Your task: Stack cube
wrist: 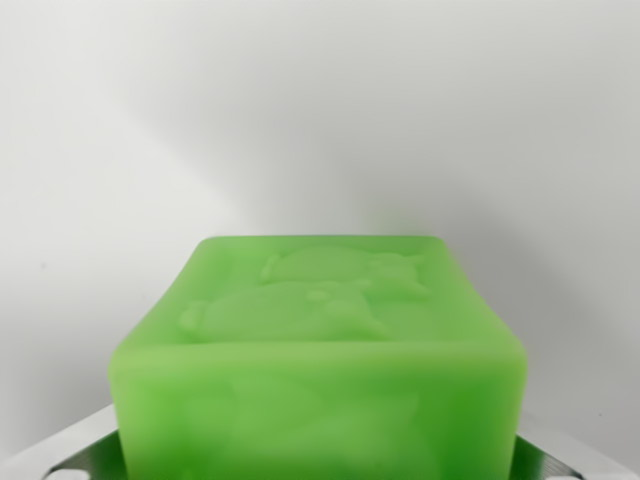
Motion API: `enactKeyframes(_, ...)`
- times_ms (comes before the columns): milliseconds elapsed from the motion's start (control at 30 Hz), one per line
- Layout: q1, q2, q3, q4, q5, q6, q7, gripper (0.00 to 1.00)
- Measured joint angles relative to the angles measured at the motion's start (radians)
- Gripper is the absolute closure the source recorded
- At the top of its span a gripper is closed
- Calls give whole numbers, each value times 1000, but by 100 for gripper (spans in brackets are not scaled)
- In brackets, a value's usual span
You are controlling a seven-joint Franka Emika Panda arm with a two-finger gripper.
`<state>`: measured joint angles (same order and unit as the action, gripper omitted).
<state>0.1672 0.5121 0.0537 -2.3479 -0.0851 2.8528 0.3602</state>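
A translucent green cube (pixel 318 350) with a raised relief on its top face fills the lower middle of the wrist view, very close to the camera. Only the metal edges of my gripper (pixel 320 462) show, one at each bottom corner, and the cube sits between them with its lower sides against them. The gripper is shut on the cube. The cube hides the fingertips. No second cube is in view.
A plain white surface (pixel 320 120) lies behind and around the cube, with a soft grey shadow across it. No other object or edge shows.
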Motion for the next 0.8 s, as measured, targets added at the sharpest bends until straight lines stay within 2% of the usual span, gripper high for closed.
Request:
enactKeyframes(467,0,-2,0,0,0,-2,0,100)
enactKeyframes(800,-2,-33,2,-9,0,-21,-1,100)
